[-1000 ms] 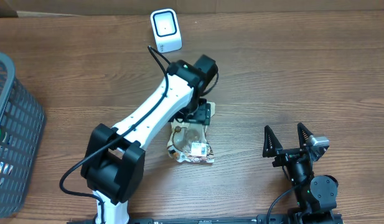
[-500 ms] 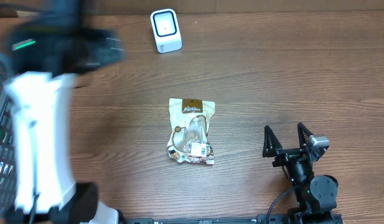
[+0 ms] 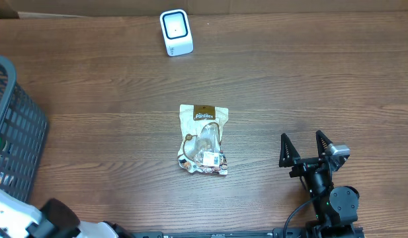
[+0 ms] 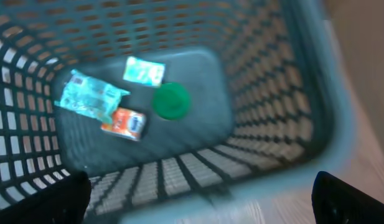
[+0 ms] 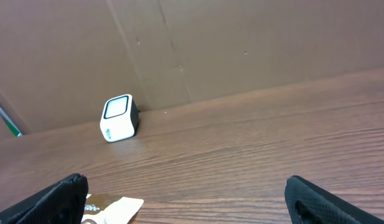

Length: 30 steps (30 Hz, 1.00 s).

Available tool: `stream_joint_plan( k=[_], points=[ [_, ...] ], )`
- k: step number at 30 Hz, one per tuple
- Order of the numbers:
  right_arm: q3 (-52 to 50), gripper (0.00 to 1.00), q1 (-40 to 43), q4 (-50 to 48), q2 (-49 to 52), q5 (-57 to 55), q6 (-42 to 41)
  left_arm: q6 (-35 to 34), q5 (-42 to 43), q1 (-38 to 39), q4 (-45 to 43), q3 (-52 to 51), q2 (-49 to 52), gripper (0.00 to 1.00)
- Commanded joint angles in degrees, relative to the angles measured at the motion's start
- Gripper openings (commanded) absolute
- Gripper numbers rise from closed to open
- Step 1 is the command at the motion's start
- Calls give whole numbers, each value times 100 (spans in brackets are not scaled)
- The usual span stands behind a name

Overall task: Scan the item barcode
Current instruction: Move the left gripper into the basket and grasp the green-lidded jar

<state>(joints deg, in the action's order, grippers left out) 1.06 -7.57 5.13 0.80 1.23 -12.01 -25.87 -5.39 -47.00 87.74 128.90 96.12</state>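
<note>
The snack pouch (image 3: 204, 149) lies mid-frame on the worktop (image 3: 309, 79), below the scanner (image 3: 176, 32) at top, while the left tool (image 4: 204, 202) gapes wide over the basket (image 4: 272, 93) and the right tool (image 3: 301, 142) stands wide at lower right; a good scan likely means gripping the pouch by an edge, its white label (image 3: 212, 158) uncovered and turned toward the scanner.

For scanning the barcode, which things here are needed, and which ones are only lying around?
Needed: white scanner; snack pouch.
Only lying around, as far as I can see: grey basket, and in it a green cap, an orange packet and teal wrappers.
</note>
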Motion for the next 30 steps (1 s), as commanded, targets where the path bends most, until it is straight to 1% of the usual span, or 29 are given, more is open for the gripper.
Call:
stream_joint_plan(
  k=[1, 4, 10, 18, 23, 30],
  points=[
    [-61, 100, 20, -35, -61, -4, -13, 57, 142, -365, -313, -437, 350, 100],
    [-59, 100, 20, -35, -61, -4, -13, 133, 162, -446, -643, -791, 581, 100],
    [-61, 100, 20, -35, -61, -4, -13, 640, 175, -398, -1231, -1504, 1023, 100],
    [-61, 100, 20, -35, -61, -4, -13, 1187, 184, -450, -2385, -2625, 1152, 100],
    [-61, 100, 20, -35, -61, -4, -13, 1392, 181, -442, -2918, -2938, 1281, 100],
    [-61, 100, 20, -35, -61, -7, -13, 1526, 46, -442, -3010, -2949, 1873, 100]
  ],
)
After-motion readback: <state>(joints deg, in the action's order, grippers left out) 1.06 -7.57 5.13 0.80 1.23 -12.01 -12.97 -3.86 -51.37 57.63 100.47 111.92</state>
